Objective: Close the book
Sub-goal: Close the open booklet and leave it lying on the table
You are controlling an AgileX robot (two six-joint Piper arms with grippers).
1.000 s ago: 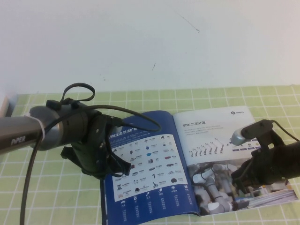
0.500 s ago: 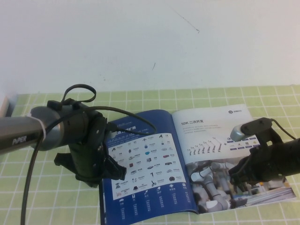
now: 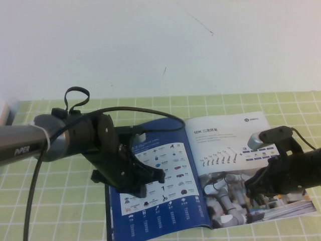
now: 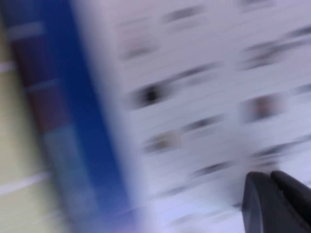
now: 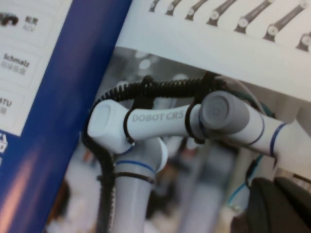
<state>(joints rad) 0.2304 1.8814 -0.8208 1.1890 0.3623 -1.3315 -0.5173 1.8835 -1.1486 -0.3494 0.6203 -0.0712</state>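
Note:
An open book (image 3: 223,145) lies flat on the green checked cloth: its left page (image 3: 173,206) is blue with a white product grid, its right page (image 3: 225,133) is white above a photo of robot arms. My left gripper (image 3: 152,178) hovers low over the left page, fingers pressed together, and its wrist view shows that page (image 4: 194,97) blurred right under the fingertips (image 4: 260,204). My right gripper (image 3: 252,185) rests shut on the lower part of the right page, on the robot photo (image 5: 160,126).
The green checked cloth (image 3: 55,211) covers the table around the book. A white wall (image 3: 160,45) rises behind it. A grey object (image 3: 4,113) sits at the far left edge. The left arm's cable (image 3: 75,95) loops above its wrist.
My left gripper has swung rightward from the book's left edge to over the left page, with its wrist turned. The right arm has barely moved.

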